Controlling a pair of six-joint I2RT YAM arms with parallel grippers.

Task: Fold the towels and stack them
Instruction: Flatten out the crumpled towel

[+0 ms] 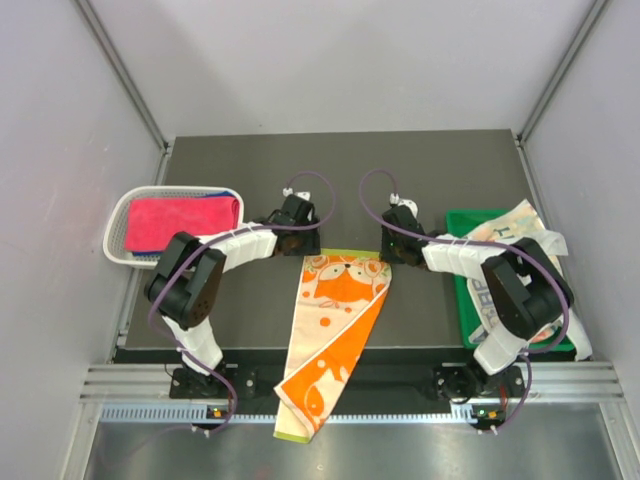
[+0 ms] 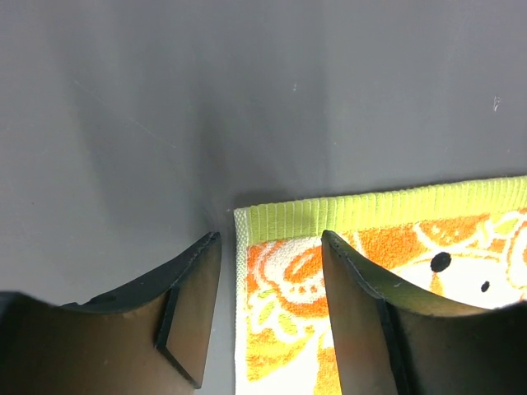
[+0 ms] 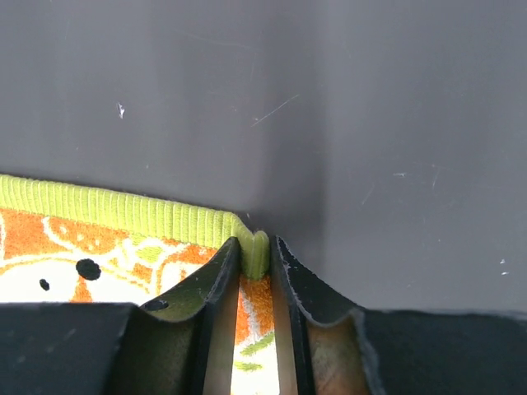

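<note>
Orange towel (image 1: 335, 330) x1, draped over worktop (image 1: 250, 160) edge | left fingers (image 2: 189, 288) spread astride corner | right fingers (image 3: 198, 288) pinching other corner | basket (image 1: 115, 228): pink towel (image 1: 180, 220), blue towel (image 1: 228, 196) | tray (image 1: 460, 222): printed towel (image 1: 520, 225)

White mesh basket (image 1: 118, 222) sits out at the left edge of the dark tabletop (image 1: 430, 170), green tray (image 1: 458, 222) over at the right edge, well apart, faint scratches on the surface.
</note>
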